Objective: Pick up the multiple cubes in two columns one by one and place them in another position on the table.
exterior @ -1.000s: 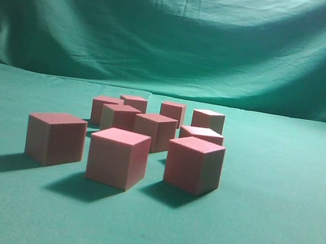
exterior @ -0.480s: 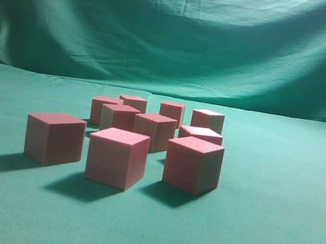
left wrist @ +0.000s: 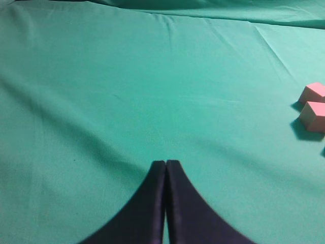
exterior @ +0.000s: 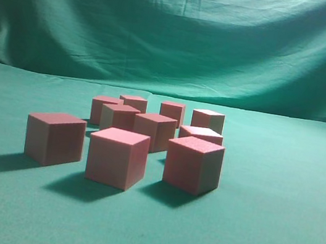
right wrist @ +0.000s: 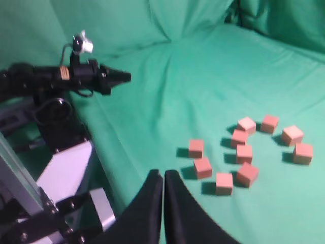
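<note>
Several pinkish-red cubes [exterior: 117,157] stand in a loose cluster on the teal-green table [exterior: 275,235], with three at the front and the others behind them. Neither gripper shows in the exterior view. My left gripper [left wrist: 165,163] is shut and empty over bare cloth; two cubes [left wrist: 314,115] sit far off at the right edge of its view. My right gripper [right wrist: 163,173] is shut and empty, held high above the table, with the cubes [right wrist: 244,153] below and to its right.
A draped green backdrop [exterior: 178,30] hangs behind the table. In the right wrist view the other arm [right wrist: 76,79] with its small camera reaches in at the upper left, and the robot's base frame [right wrist: 61,178] stands at the lower left.
</note>
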Controlling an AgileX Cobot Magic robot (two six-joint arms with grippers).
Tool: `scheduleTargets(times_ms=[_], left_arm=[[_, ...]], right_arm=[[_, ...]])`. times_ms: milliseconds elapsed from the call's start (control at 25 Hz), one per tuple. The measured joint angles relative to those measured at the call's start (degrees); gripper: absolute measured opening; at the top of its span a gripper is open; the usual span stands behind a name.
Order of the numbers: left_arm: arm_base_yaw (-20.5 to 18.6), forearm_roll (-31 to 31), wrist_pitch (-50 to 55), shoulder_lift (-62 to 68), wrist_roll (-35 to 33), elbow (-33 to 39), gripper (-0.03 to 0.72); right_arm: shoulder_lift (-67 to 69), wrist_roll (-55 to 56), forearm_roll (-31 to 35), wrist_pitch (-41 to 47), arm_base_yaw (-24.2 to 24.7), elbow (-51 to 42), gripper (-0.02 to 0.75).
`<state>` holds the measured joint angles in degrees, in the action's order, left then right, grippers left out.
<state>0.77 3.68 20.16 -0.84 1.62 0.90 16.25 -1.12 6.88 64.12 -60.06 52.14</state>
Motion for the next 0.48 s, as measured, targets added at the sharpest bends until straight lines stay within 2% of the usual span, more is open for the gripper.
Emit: scheduleTargets(times_ms=[160, 280, 480], left_arm=[[0.0, 0.0, 0.0, 0.0, 0.0, 0.0, 0.000], [0.0, 0.0, 0.0, 0.0, 0.0, 0.0, 0.000], [0.0, 0.0, 0.0, 0.0, 0.0, 0.0, 0.000]], right_arm=[[0.0, 0.0, -4.8, -5.3, 0.0, -5.1, 0.000], [0.0, 0.0, -8.6, -12.8, 0.8, -10.1, 0.000], [-1.3, 0.0, -8.9, -27.1, 8.6, -20.5, 0.000]])
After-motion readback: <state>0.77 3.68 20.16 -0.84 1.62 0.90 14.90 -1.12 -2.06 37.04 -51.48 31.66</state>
